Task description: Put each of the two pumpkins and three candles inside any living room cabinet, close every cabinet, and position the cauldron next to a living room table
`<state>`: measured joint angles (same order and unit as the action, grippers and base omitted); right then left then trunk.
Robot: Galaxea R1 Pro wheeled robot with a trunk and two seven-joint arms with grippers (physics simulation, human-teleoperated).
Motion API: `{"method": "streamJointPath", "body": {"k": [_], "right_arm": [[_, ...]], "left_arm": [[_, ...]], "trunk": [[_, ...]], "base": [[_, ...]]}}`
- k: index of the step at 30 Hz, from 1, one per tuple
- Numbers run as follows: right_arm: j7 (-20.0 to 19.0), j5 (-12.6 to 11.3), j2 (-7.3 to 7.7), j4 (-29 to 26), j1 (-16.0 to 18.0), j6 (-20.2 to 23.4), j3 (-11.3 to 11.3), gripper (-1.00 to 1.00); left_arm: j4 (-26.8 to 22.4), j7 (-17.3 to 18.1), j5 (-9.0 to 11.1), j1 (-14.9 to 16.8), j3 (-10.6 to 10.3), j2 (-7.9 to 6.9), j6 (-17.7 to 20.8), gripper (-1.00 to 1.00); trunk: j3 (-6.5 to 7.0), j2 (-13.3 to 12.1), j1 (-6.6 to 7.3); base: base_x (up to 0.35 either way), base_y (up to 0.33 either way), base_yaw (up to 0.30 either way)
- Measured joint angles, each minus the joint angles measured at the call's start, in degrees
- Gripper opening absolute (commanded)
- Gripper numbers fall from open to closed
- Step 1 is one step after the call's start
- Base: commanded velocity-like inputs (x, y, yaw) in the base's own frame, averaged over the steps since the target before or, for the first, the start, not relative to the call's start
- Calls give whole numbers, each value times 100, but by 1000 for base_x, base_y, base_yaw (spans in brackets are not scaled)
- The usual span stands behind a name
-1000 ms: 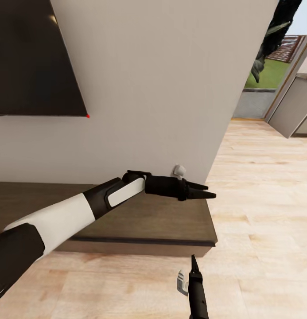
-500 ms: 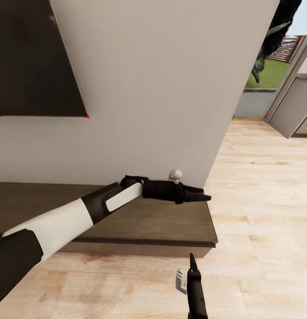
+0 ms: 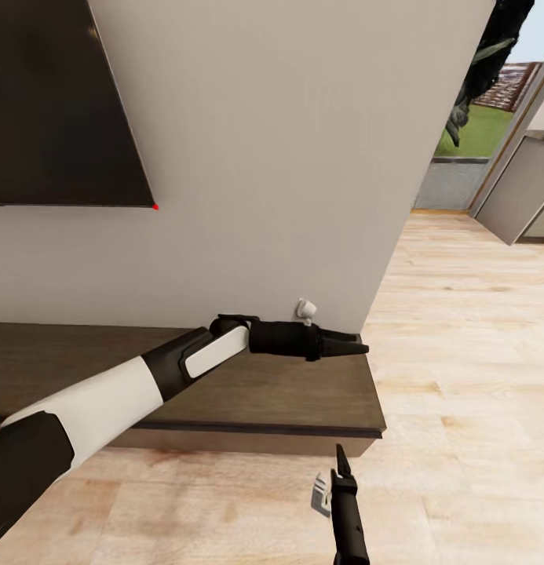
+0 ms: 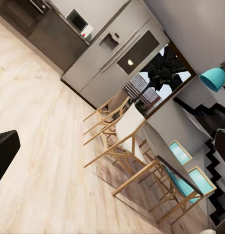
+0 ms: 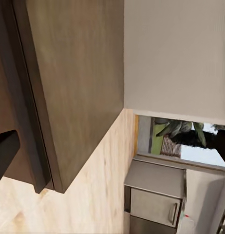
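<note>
L tool (image 3: 359, 345) hangs over the cabinet (image 3: 303, 400), near its end by the wall corner, fingers apart, nothing held. R tool (image 3: 341, 463) sits low over the wood floor (image 3: 460, 392) just in front of the cabinet's front edge; can't tell open or closed. TV (image 3: 60, 102) hangs on the wall above the cabinet.

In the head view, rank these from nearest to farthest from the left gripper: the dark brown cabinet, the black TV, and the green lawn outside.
From the left gripper:
1. The cabinet, directly beneath it, against the wall.
2. The TV, on the wall, up and to the robot's left.
3. The lawn, outdoors, far off to the robot's right.
</note>
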<state>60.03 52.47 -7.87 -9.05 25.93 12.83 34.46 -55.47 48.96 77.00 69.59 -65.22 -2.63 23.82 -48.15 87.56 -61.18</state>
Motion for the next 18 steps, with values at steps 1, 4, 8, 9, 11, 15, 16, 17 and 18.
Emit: {"method": "streamJointPath", "body": {"k": [1, 4, 8, 9, 11, 15, 16, 17, 18], "right_arm": [[32, 0, 2, 0, 0, -32, 0, 100], [128, 0, 0, 0, 0, -61, 0, 100], [185, 0, -9, 0, 0, -61, -1, 100], [185, 0, -11, 0, 0, -61, -1, 100], [191, 0, -14, 0, 0, -61, -1, 100], [222, -7, -27, 0, 0, -57, 0, 100], [262, -8, -31, 0, 0, -55, 0, 100], [318, -6, -34, 5, 0, -54, 0, 100], [380, -7, -36, 14, 0, -52, -1, 100]], "left_arm": [[-3, 0, 2, -2, 0, 0, 0, 100], [-12, 0, 7, -6, 1, -7, 0, 100], [-26, 5, 7, -7, 0, -10, 0, 100], [-30, 7, 10, -7, 0, -10, 0, 100], [-36, 8, 9, -7, 1, -10, -32, 100], [-42, 9, 8, -7, 0, -8, -85, 100], [-42, 9, 9, -7, 0, -7, -89, 100], [-44, 9, 9, -7, 0, -8, -92, 100], [-45, 9, 8, -7, 0, -7, -94, 100]], "trunk": [[0, 0, 0], [0, 0, 0], [-71, 159, -87], [-89, 199, -109], [-125, 279, -153], [-197, 440, -241], [-215, 480, -263], [-233, 520, -285], [-251, 560, -307]], "base": [[0, 0, 0], [0, 0, 0], [0, 0, 0], [0, 0, 0], [0, 0, 0], [0, 0, 0], [0, 0, 0], [0, 0, 0], [0, 0, 0]]}}
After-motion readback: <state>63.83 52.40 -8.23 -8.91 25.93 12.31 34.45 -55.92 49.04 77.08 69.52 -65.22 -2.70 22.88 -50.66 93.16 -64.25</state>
